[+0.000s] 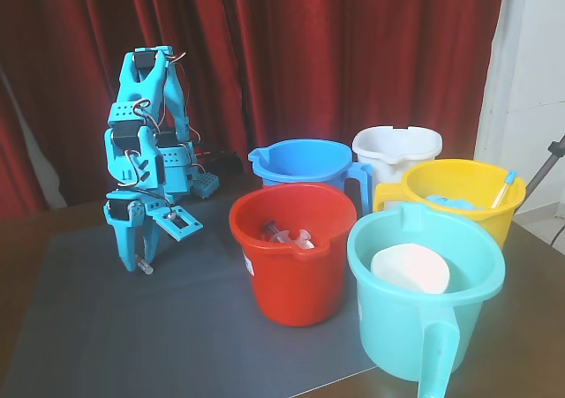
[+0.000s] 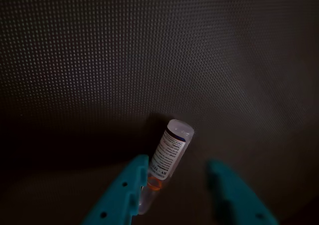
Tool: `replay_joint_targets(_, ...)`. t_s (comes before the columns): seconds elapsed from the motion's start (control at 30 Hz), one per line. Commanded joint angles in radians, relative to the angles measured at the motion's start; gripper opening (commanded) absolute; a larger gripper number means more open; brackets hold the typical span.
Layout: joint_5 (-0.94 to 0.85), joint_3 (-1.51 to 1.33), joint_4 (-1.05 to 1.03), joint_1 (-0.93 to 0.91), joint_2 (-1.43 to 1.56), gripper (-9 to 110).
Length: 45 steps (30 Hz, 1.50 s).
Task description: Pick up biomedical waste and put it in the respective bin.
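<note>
The biomedical waste, a small clear vial (image 2: 171, 146) with a printed label and an orange-tinted lower end, lies on the dark mat. In the wrist view it sits between my gripper (image 2: 178, 164) fingers, leaning against the left finger (image 2: 130, 187), with a wide gap to the right one. The gripper is open. In the fixed view the gripper (image 1: 138, 264) points straight down at the mat on the left, and the vial (image 1: 147, 269) shows as a whitish speck at its tip. The respective bin, a royal-blue bucket (image 1: 300, 179), stands to the right of the arm, behind the red one.
A red bucket (image 1: 291, 279) holding syringe-like items (image 1: 287, 236) stands at the centre. A turquoise bucket (image 1: 424, 332) with a white object (image 1: 409, 270) is at the front right. Yellow (image 1: 481, 221) and white (image 1: 393, 155) buckets stand behind it. A red curtain hangs behind.
</note>
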State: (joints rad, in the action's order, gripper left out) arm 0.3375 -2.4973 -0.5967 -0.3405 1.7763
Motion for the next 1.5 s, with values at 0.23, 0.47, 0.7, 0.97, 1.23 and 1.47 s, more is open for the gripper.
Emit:
replay_joint_targets(0.23,0.043,0.014,0.009,-0.057,0.028,3)
replay_joint_targets(0.47,0.057,0.021,0.008,-0.061,0.015,9)
replay_joint_targets(0.7,0.072,0.021,0.006,-0.100,0.012,8)
replay_joint_targets(0.97,0.080,0.094,-0.054,-0.107,0.008,4)
replay_joint_targets(1.23,0.069,0.087,-0.052,-0.106,0.009,5)
replay_joint_targets(1.47,0.005,0.100,-0.049,-0.052,0.009,5)
